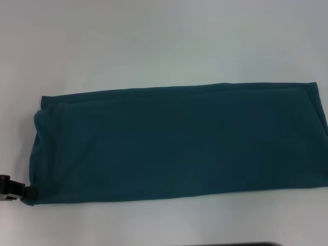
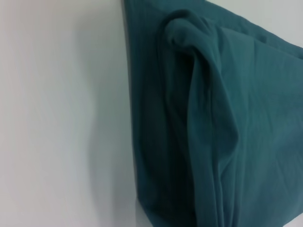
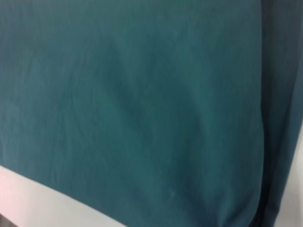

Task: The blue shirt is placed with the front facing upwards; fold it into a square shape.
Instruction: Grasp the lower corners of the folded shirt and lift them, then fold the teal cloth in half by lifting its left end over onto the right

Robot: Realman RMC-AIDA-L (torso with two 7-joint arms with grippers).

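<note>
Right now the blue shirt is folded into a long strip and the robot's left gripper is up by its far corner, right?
Not quite. The head view shows the left gripper at the near left corner of the blue shirt, which is indeed a long strip.

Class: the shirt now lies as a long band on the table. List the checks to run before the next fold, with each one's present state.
1. Shirt folded into a long flat band: ok.
2. Already square: not ok, much wider than deep.
3. Left end flat: not ok, bunched ridge in the left wrist view.
4. Left gripper at the near left corner: ok; grip cannot tell.
5. Right gripper placed: cannot tell, not seen in the head view.
6. Whole shirt on the table: cannot tell, right end leaves the frame.
</note>
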